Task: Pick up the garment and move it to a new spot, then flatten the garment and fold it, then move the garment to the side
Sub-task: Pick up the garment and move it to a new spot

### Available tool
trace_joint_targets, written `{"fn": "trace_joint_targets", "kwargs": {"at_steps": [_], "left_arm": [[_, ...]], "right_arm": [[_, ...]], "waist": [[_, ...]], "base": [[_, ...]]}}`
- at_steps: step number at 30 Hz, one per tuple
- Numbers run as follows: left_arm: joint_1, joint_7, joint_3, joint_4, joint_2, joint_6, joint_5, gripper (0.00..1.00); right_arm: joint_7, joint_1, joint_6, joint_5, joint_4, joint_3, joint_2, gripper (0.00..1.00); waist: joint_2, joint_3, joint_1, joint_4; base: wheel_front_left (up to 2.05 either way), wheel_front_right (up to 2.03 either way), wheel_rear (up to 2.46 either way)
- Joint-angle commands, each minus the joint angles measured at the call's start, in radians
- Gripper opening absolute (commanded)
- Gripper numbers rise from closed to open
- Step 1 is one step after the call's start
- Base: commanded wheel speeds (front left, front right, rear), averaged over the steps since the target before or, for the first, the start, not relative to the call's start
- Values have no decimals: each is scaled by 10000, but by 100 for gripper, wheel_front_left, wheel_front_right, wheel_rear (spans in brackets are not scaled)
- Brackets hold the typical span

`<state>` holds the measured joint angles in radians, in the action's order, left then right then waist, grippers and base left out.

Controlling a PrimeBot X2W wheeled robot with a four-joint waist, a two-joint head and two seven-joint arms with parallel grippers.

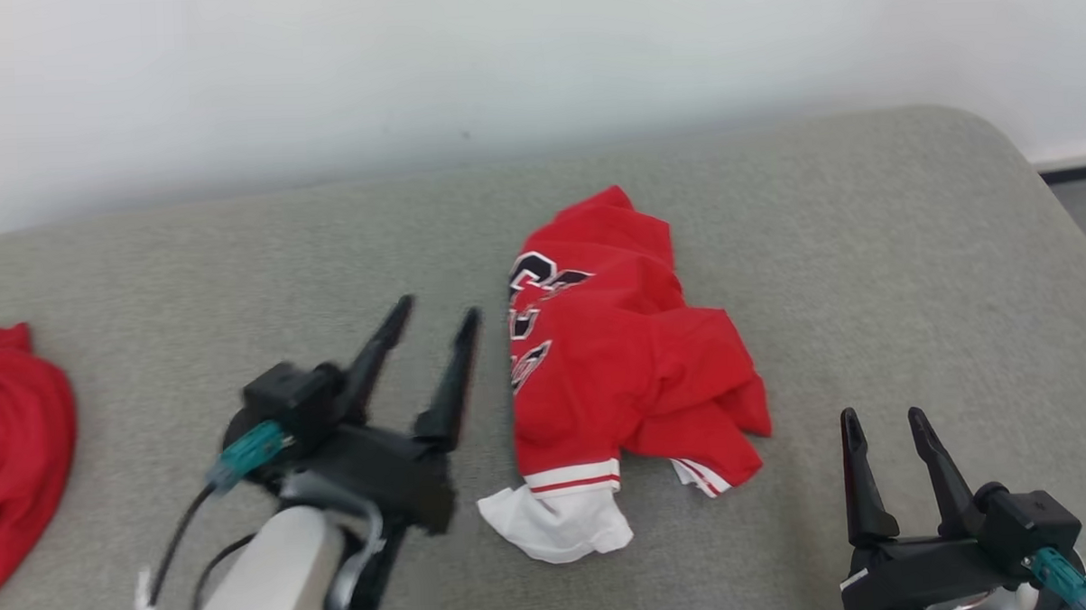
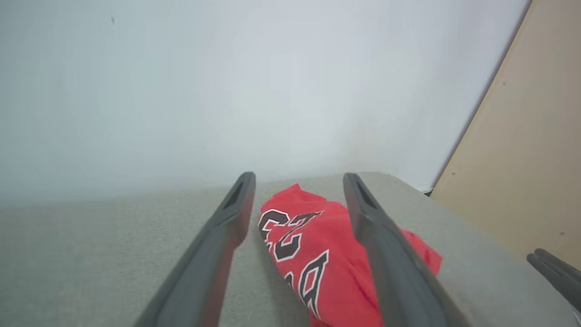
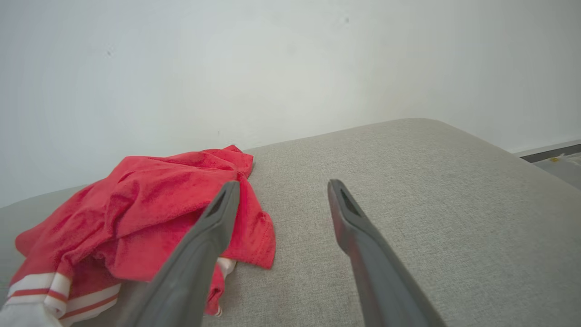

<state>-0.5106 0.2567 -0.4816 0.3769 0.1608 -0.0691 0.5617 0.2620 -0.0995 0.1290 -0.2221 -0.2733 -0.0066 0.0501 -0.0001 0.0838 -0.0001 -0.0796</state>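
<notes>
Frankly, black white-edged characters (image 1: 537, 328) on the crumpled red garment (image 1: 636, 374) are unreadable.

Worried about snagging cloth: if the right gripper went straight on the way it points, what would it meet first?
Likely no cloth: the right gripper, jaws open, points over bare grey cushion toward the white wall. The red garment lies left of that line. Depth is unclear.

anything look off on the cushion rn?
The red jersey lies crumpled in a heap on the cushion, not flattened, a white part sticking out at its near end. A second red cloth sits at the left edge. The left gripper and right gripper are open, holding nothing.
</notes>
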Motion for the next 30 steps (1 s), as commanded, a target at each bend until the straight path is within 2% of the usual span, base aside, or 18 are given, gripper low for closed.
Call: {"fn": "trace_joint_targets", "kwargs": {"at_steps": [1,7,14,20,30], "left_arm": [[324,75,203,-182,255,125,-154,100],[1906,75,1877,-1759,898,548,-785,100],[3826,79,3667,-2874,1169,790,-1587,100],[5133,80,4481,-3500,961,828,-2253,100],[6000,81,4818,-3623,408,701,-3120,100]], "right_arm": [[38,159,34,-36,72,-32,7,100],[30,399,34,192,481,-20,10,100],[-140,615,34,364,935,3,143,100],[-319,864,34,427,1318,0,290,100],[-494,1353,34,311,1421,-51,390,100]], "waist": [[1,-614,1,702],[1,-845,1,1209],[1,-958,1,1339],[1,-1056,1,1310],[1,-867,1,1360]], "base": [[0,0,0],[0,0,0],[0,0,0],[0,0,0],[0,0,0]]}}
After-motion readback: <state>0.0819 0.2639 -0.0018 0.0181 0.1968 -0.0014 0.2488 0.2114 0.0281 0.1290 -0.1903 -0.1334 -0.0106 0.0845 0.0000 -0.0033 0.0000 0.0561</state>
